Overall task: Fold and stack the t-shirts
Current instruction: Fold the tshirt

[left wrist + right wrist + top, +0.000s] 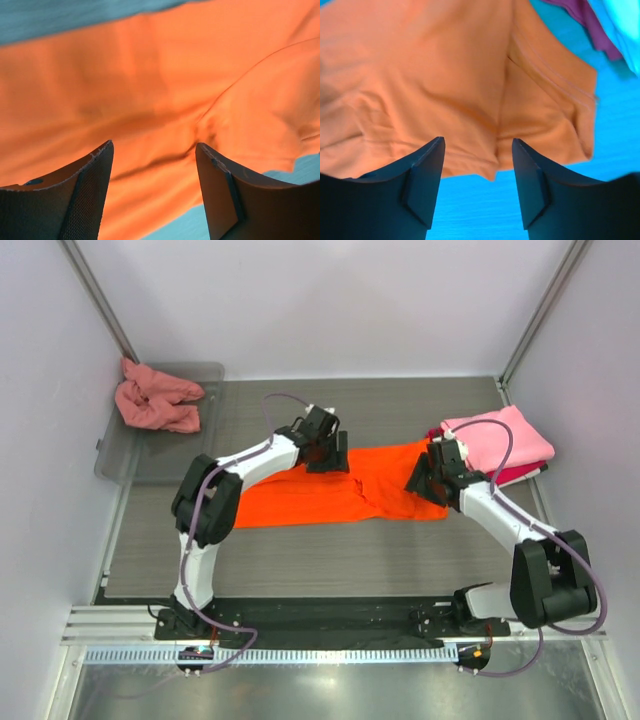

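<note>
The bright orange t-shirt [340,490] lies spread flat across the middle of the table. My left gripper [327,452] hovers open over the middle of its far edge; in the left wrist view the orange cloth [150,100] fills the frame between empty fingers. My right gripper [428,478] hovers open over the shirt's right end; the right wrist view shows the hem [490,172] and a sleeve [555,100]. A light pink shirt [500,435] lies folded on a crimson red one [525,473] at the right. The salmon-pink shirt [155,400] lies crumpled in the tray.
A clear grey plastic tray [150,465] sits at the far left of the table. White walls and metal posts enclose the table. The arm bases stand on a black rail [320,620] at the near edge.
</note>
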Motion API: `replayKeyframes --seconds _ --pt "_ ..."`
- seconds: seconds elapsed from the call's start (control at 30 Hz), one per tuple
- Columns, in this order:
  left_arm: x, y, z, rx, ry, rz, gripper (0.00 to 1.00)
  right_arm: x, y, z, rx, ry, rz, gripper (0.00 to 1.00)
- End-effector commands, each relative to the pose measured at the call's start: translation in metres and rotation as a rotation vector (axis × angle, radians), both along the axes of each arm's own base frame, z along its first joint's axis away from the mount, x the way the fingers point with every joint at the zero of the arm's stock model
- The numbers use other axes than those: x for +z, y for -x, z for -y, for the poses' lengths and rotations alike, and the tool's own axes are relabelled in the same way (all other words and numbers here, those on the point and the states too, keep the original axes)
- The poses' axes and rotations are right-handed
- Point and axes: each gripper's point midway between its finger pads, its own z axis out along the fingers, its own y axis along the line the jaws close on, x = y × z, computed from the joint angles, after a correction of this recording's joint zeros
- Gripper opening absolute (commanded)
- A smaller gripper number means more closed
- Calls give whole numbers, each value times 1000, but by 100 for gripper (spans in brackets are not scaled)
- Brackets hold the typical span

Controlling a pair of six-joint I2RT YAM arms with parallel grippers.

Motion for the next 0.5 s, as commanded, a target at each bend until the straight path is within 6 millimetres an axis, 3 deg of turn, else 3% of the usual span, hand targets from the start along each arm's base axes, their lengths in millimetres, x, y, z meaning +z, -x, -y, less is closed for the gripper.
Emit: replayKeyframes --seconds 0.0,0.03,0.1,0.2,0.33,0.37,0.47 --pt "25 -16 -55 142 -52 76 69 6 7 10 -72 23 37 65" --pt "30 -17 -70 179 -71 83 69 -2 12 11 -76 28 11 65" --pt "20 -22 -108 278 -141 62 71 -10 15 11 -86 28 -14 65" --pt "7 -22 -150 382 -200 22 71 -25 16 12 -107 51 -57 65" --pt "-11 -21 -191 504 -231 -23 71 -35 4 13 -127 91 -84 63" --pt "-16 -24 -206 551 -238 -32 71 -46 4 14 -126 109 -118 63" --pt "-28 -26 -227 591 -277 -57 70 -52 -11 14 -132 131 -132 62"
